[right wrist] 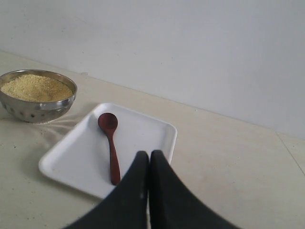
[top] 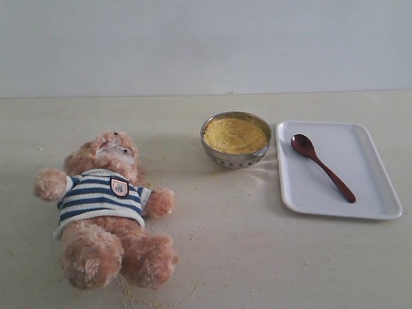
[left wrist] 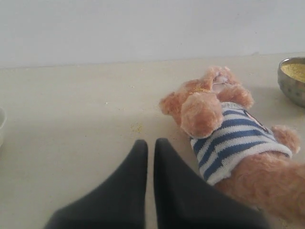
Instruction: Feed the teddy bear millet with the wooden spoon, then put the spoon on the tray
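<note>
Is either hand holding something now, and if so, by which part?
Nothing is held. The left hand and the right hand are both empty; the wooden spoon lies on the tray.

Lab-like setup, bare beige tabletop (top: 257, 270), blank white wall (top: 193, 45)

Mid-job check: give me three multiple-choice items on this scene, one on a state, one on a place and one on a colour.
1. The teddy bear:
A sits upright
B lies on its back
C lies face down

2. The wooden spoon is:
A on the tray
B beside the tray
C on the bear

3. The tray is:
A white
B blue
C brown

Answers:
1 B, its face and sweater front point up.
2 A, it lies wholly inside the rim.
3 A, it looks plain white in the exterior and right wrist views.
</note>
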Controlling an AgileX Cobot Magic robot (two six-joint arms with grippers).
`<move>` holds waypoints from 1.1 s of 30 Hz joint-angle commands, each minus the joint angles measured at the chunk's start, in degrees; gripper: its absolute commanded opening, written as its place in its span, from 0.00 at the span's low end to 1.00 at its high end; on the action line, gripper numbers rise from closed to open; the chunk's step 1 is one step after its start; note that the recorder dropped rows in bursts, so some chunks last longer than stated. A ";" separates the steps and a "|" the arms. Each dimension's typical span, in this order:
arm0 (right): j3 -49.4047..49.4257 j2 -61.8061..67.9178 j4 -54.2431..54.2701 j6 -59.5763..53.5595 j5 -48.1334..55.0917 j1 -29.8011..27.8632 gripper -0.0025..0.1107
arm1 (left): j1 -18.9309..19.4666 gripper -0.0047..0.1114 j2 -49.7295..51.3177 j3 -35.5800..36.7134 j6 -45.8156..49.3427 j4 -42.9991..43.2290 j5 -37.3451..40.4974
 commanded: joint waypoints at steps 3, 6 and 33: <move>0.22 -0.33 -0.39 5.55 -0.96 -0.35 0.02 | -0.23 0.08 -0.21 0.23 -1.48 4.19 -0.58; 0.22 -0.33 -1.69 9.68 -1.24 -0.35 0.02 | 0.14 0.08 -0.21 0.23 -1.48 6.43 -1.48; 0.22 -0.33 -1.21 9.96 -0.89 -0.35 0.02 | 0.26 0.08 -0.21 0.23 -24.15 28.96 -1.76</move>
